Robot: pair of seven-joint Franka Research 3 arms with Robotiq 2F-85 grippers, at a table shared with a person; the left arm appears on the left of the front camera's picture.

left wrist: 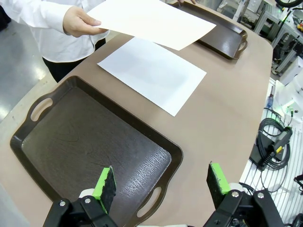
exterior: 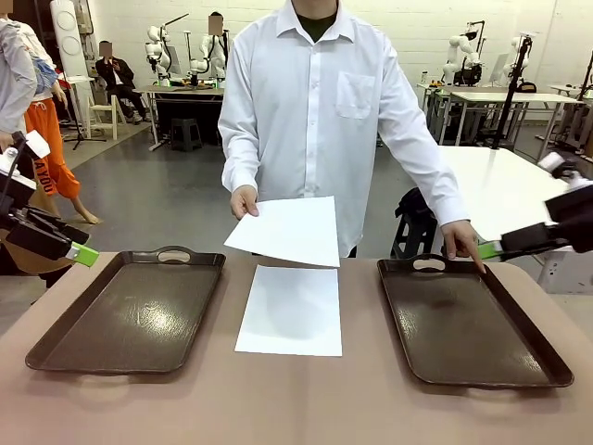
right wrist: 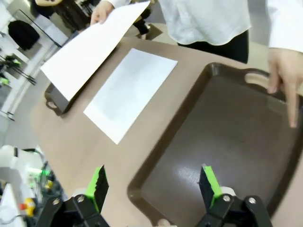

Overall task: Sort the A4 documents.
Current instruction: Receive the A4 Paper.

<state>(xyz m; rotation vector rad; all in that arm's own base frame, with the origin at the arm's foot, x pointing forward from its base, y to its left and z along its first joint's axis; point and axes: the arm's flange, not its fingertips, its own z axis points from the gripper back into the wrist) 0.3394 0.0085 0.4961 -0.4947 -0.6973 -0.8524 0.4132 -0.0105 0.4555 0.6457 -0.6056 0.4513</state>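
Note:
One white A4 sheet (exterior: 290, 311) (left wrist: 152, 72) (right wrist: 130, 92) lies flat on the table between two dark brown trays. A person's hand (exterior: 244, 200) holds a second white sheet (exterior: 285, 230) (left wrist: 151, 20) (right wrist: 90, 49) in the air above it. The person's other hand (exterior: 460, 241) (right wrist: 286, 80) points a finger into the right tray (exterior: 468, 324) (right wrist: 222, 142). My left gripper (exterior: 82, 248) (left wrist: 161, 182) hovers open and empty above the near end of the left tray (exterior: 134, 311) (left wrist: 85, 142). My right gripper (exterior: 489, 248) (right wrist: 154, 182) hangs open and empty over the right tray's edge.
The brown table (exterior: 296, 399) has free surface in front of the sheets and trays. Cables and a black box (left wrist: 272, 146) lie on a white ribbed platform beyond the table's edge. A white table (exterior: 505, 185) stands behind at the right.

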